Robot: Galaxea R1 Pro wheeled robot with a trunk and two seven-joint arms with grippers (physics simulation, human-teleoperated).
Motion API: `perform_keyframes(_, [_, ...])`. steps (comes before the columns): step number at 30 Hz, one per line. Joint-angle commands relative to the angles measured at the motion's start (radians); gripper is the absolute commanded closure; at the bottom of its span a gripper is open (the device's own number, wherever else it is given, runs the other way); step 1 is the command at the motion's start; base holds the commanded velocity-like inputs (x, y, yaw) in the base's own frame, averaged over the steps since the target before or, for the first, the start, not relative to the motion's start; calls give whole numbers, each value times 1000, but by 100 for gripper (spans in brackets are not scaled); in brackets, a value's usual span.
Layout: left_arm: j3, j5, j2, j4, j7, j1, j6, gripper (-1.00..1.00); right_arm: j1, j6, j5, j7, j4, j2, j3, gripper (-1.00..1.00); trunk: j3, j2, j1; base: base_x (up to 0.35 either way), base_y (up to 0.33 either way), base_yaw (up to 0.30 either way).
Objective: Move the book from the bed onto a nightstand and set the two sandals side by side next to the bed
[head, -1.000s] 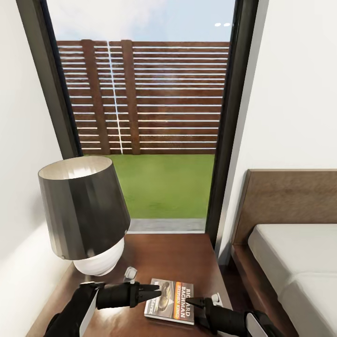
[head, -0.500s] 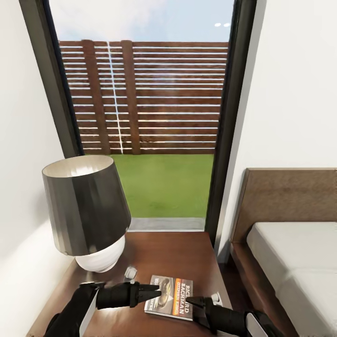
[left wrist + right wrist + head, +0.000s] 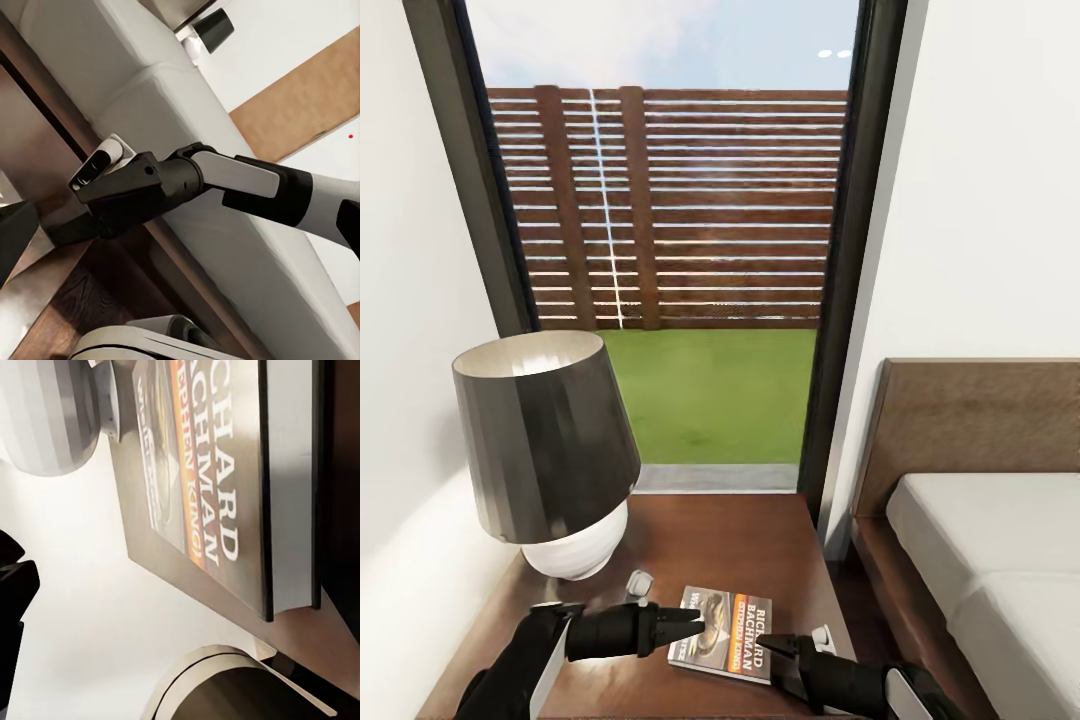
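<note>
The small dark paperback book (image 3: 723, 648) lies flat on the glossy dark-brown wooden nightstand (image 3: 730, 545), between both claws; right claw (image 3: 768, 645) looks open, left claw (image 3: 695, 627) clenched, both empty. Withdraw upward, avoiding nudging it.

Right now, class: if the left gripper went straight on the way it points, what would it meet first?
Probably the right gripper: the left gripper points across above the book toward it, though its height above the cover is unclear.
</note>
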Motion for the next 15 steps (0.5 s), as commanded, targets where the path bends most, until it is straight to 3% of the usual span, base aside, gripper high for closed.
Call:
perform_keyframes(1, [0,1,0,0,-3,0,11,-100,0,0,7,-3,0,-1,7,-100,-1,0,0,-18,0,0])
perform_keyframes(15, [0,1,0,0,-2,0,11,-100,0,0,7,-3,1,-1,7,-100,2,7,-4,-31,0,0])
